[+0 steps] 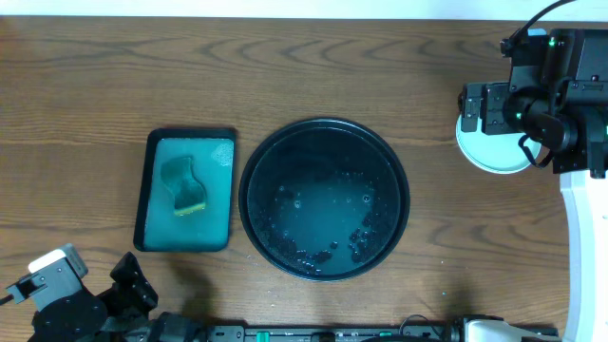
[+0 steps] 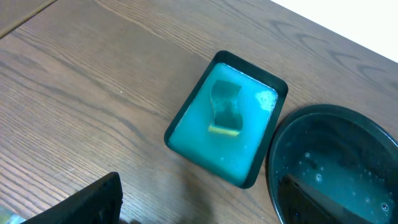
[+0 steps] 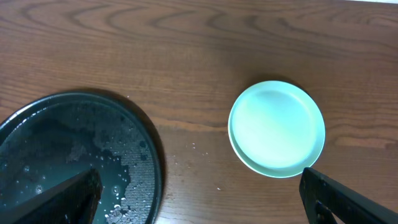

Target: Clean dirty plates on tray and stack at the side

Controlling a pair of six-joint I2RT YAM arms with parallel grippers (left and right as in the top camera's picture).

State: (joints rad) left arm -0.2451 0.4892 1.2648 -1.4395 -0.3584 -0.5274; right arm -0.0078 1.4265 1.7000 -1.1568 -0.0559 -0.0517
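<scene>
Left tool (image 2: 205, 202) at the table's (image 2: 74, 93) near-left corner, fingers spread, released. Small tray (image 1: 144, 190) with a sponge (image 1: 185, 185) in teal water sits just left of the round tray (image 1: 325, 125), wet and puddled. Plates (image 3: 277, 127) stacked on the table to its right, mint-green on top, count unclear. Right tool (image 3: 199, 202) above them, spread, released

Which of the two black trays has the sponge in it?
The rectangular tray, left of the round tray; its teal water holds the sponge.
</scene>
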